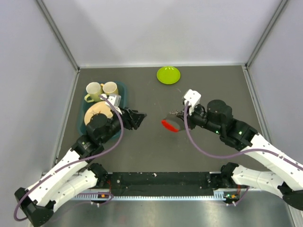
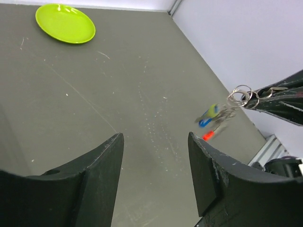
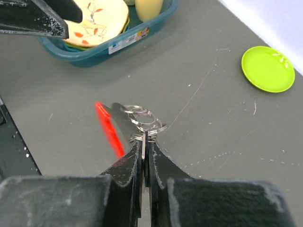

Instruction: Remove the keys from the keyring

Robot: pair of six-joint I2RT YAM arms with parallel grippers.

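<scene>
Keyring (image 3: pixel 142 118) is pinched in your right claw (image 3: pixel 144 147), jaws pressed together on the wire, over the middle of the surface (image 1: pixel 142 151). In the right wrist view several wire loops overlap just past the tips, so you can't count them. The keys (image 2: pixel 210 117) hang off the ring, motion-smeared in every view. The left wrist view gives a blue blob, a yellow-green blob and a red tip; the blades are not readable. The right wrist view shows only the red key (image 3: pixel 110 130) as a blurred streak with a grey blade beside it. In the top view the ring is too small to make out, and the red streak shows at the claw tip with a grey blur beside it. You can't tell if the lowest key touches the surface.

Long axis: in the top view the red key runs from the claw tip down-left, toward your left arm. In the left wrist view the bunch trails down-left from the ring.

Your left claw (image 2: pixel 154 172) is spread with nothing between the fingers. It faces roughly toward the bunch, well apart from it. Its fingertips show at the top-left corner of the right wrist view.

Teal tub (image 3: pixel 118 47) holds a plate (image 3: pixel 99 19) and two cups (image 1: pixel 93 90), partly under the left arm. Green dish (image 1: pixel 168 74) sits at the far edge, well apart.
</scene>
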